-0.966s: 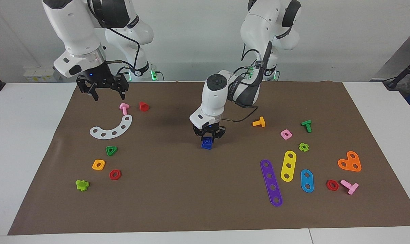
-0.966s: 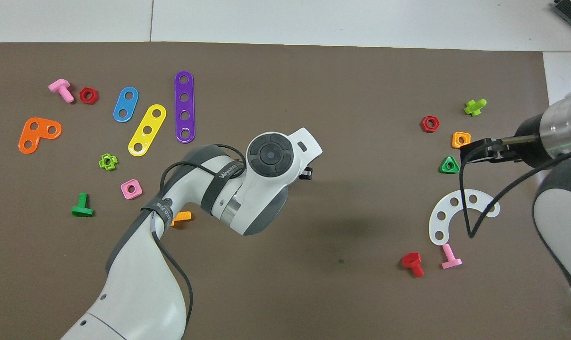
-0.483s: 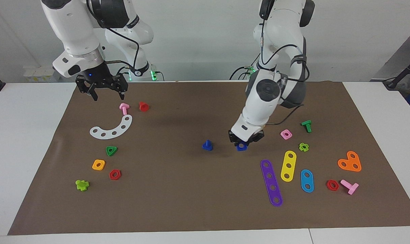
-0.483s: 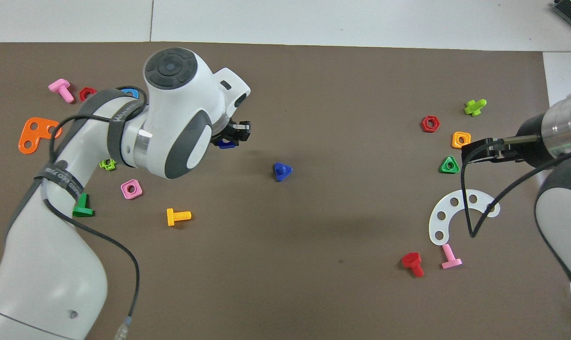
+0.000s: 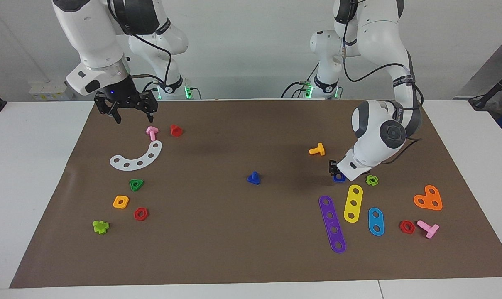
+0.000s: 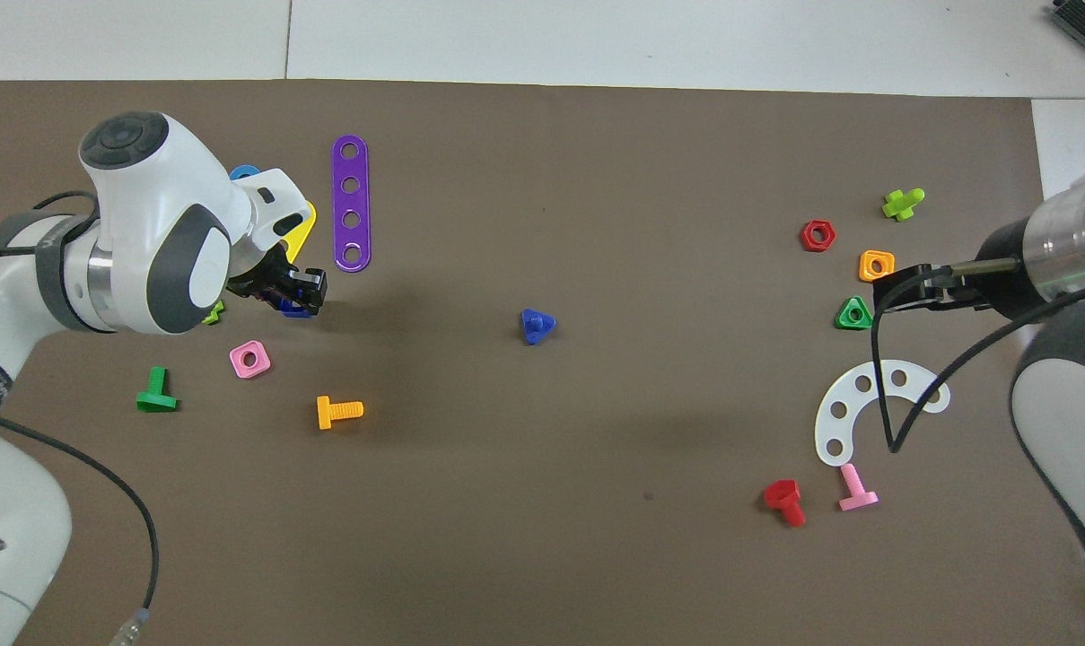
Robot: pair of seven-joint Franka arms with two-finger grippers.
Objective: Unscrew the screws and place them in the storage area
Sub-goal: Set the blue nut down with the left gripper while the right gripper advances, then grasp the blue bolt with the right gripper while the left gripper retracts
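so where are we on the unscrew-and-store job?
Unscrewing looks done: the blue screw stands alone mid-mat, head down. In hand: the left gripper holds the blue nut low beside the yellow strip. Left: moving the screw to the storage area by the white curved strip; the right gripper waits over the mat's edge there.

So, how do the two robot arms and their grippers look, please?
Both arms have glossy white shells with dark grey joint bands and round dark caps. The left arm has a thin black cable strapped along it; the left gripper is small and black. The right arm ends in a silver metal ring, with a loose black cable, and the right gripper is black with holes and a small blue light.
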